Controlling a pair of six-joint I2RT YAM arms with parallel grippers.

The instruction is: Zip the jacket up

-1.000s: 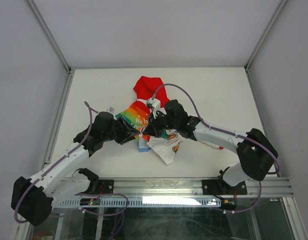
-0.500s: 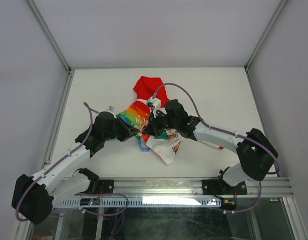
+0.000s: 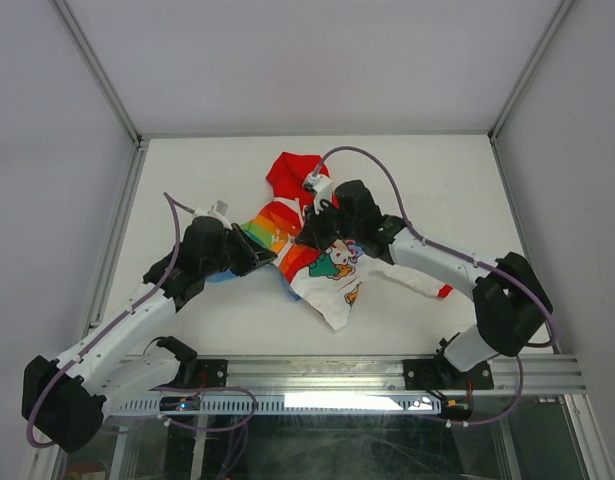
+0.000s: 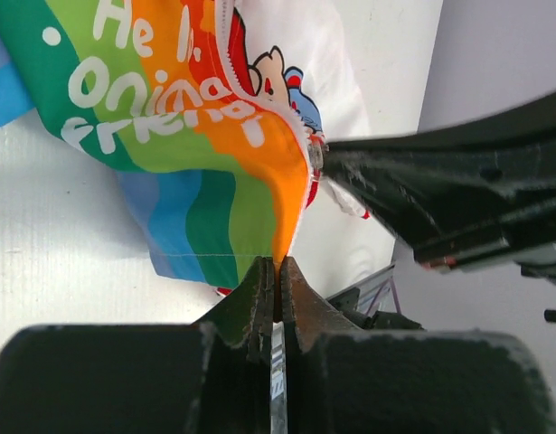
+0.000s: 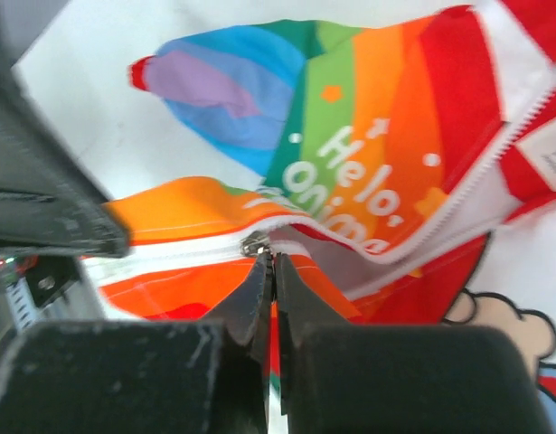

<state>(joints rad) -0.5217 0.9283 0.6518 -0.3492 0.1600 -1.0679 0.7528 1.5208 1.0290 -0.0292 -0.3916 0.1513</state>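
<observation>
The small child's hooded jacket [image 3: 327,278], white in body with a red hood [image 3: 290,175] and a rainbow-striped lettered panel [image 4: 196,136], is spread on the white table [image 3: 437,180] near its middle, hood towards the far edge, and is held between the two arms. Over the last second the right gripper [image 3: 309,232] has been carried away from the near edge towards the hood, while the left gripper [image 3: 269,257] has been drawn slightly towards the far edge; the rainbow panel, bunched between the tools before, is now pulled out flatter and a cartoon print [image 3: 334,262] has been uncovered. In the left wrist view the left gripper's fingers [image 4: 262,291] are seen pressed together on the lower orange corner of the panel, so the hem is pinned. In the right wrist view the right gripper's fingers [image 5: 254,287] are clenched just below the small metal zip slider [image 5: 253,242], presumably on its pull tab, though the tab itself is hidden. From the slider a single joined white line of teeth runs towards the left gripper, and beyond it the two rows part. It is judged that the zip has been partly closed and that more travel towards the collar is needed. One jacket, one hood, one slider, two red cuffs [image 3: 444,292], two clear character prints and two grippers are counted.
</observation>
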